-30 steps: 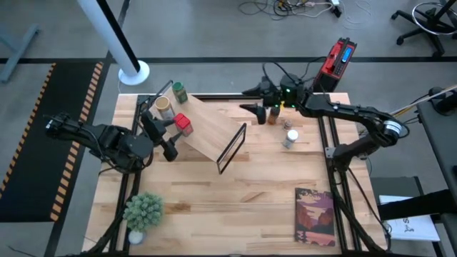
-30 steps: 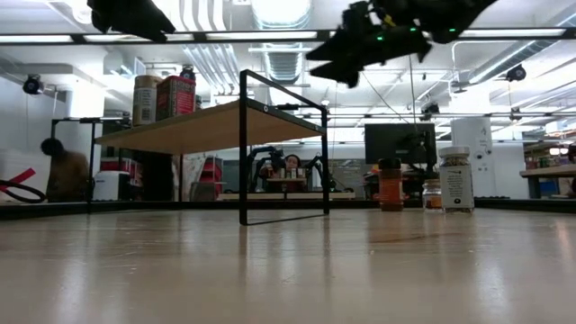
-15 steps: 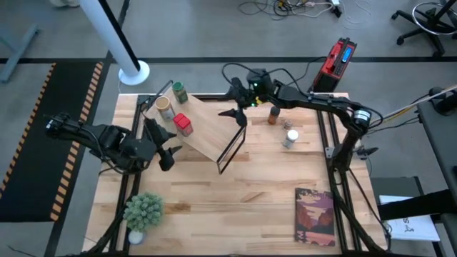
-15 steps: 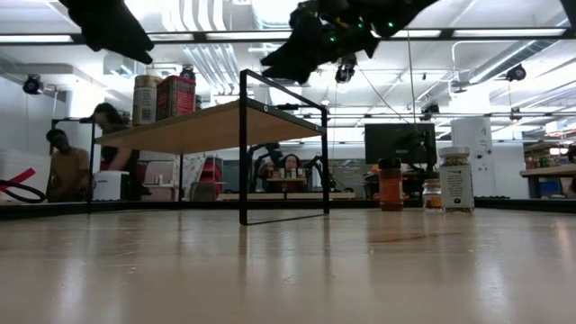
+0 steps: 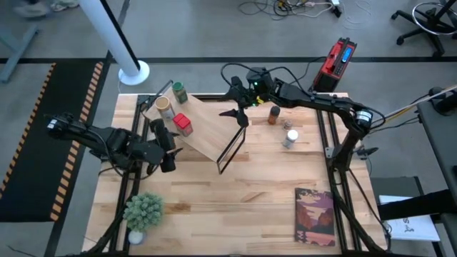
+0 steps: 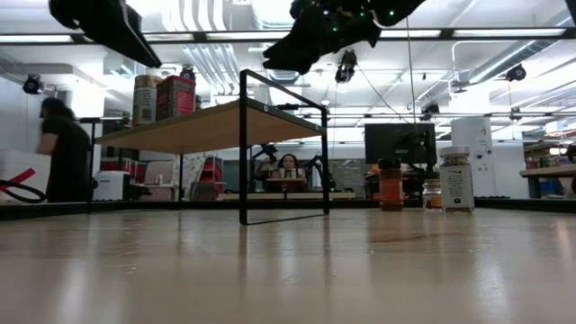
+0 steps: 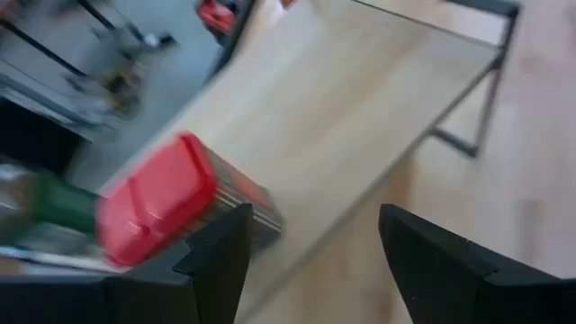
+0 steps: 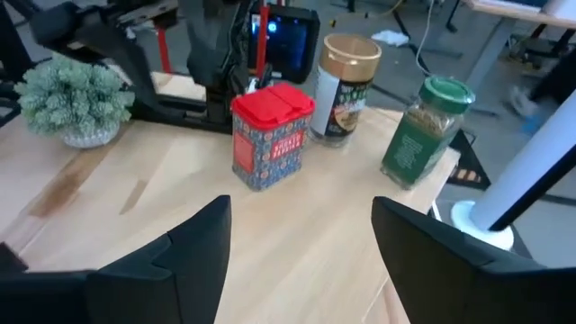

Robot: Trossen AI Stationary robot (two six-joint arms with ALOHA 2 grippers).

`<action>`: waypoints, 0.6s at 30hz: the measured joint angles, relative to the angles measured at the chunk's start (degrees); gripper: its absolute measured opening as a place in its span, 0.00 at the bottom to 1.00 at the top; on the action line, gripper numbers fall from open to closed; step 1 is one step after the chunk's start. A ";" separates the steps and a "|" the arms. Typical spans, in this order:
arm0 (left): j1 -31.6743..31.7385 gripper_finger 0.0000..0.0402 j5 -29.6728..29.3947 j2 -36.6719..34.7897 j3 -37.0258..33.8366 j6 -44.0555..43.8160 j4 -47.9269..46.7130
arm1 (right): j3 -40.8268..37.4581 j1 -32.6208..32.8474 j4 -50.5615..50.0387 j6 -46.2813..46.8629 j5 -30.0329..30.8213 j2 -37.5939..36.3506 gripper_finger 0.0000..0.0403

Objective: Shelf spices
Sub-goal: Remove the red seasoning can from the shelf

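Note:
The pale wooden shelf (image 5: 207, 125) stands at the far left, with its black metal frame (image 5: 232, 146) at its right end. On it stand the green-lidded jar (image 5: 178, 91), the tan-topped jar (image 5: 164, 107) and the red tin (image 5: 183, 124). The dark-lidded brown jar (image 5: 273, 114), the small silvery-topped jar (image 5: 288, 125) and the white-lidded jar (image 5: 290, 138) stand on the table right of the shelf. My right gripper (image 8: 301, 225) is open and empty above the shelf's right part (image 5: 235, 103). My left gripper (image 7: 310, 234) is open and empty at the shelf's near left side (image 5: 166, 143), facing the red tin (image 7: 157, 202).
A green potted plant (image 5: 143, 210) stands at the near left corner. A book (image 5: 314, 215) lies at the near right. A red device (image 5: 335, 57) sits beyond the far right edge. A person (image 6: 63, 148) moves in the room behind the table.
My right gripper has gone from above the jars on the table toward the table's left, over the shelf's right part, and is still moving, open and empty. My left gripper has shifted slightly toward the near edge. All jars have stayed in place.

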 joint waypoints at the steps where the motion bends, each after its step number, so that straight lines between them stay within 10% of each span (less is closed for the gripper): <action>1: 0.05 0.58 -1.62 0.39 0.17 1.26 -0.19 | 0.00 -0.01 -1.13 -0.20 0.21 -0.44 0.60; 9: 1.34 0.58 -1.86 5.44 12.83 9.11 -8.06 | -0.02 -0.39 -9.82 -3.16 3.41 -4.79 0.57; 18: 13.48 0.58 15.05 12.00 29.11 17.16 -20.65 | -2.74 -1.01 -13.44 -3.25 4.55 -9.68 0.58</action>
